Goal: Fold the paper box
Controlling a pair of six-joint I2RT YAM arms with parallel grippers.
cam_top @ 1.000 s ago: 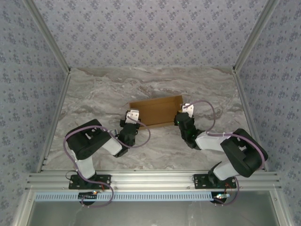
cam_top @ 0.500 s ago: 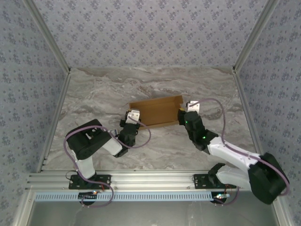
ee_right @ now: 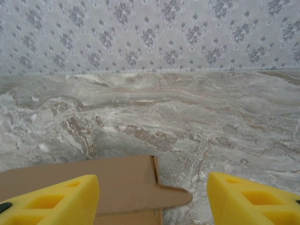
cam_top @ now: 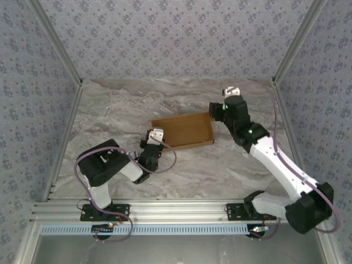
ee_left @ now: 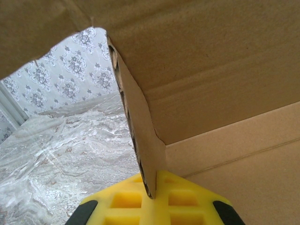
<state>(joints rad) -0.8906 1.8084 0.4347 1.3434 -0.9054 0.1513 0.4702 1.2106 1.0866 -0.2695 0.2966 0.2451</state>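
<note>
Nearest us, we are seeing the left gripper (cam_top: 155, 137) clamping the near-left wall of the paper box (cam_top: 184, 131), which is lying around the middle of the marble table (cam_top: 110, 110). Farther off, the right gripper (cam_top: 215, 111) is hovering by the box's far-right corner, jaws spread, holding nothing.

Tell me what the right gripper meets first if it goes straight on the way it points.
Likely the box, whose tab lies low in front of the open right gripper; if it passes above that, the table beyond, well before the back wall. Depth is hard to judge.
</note>
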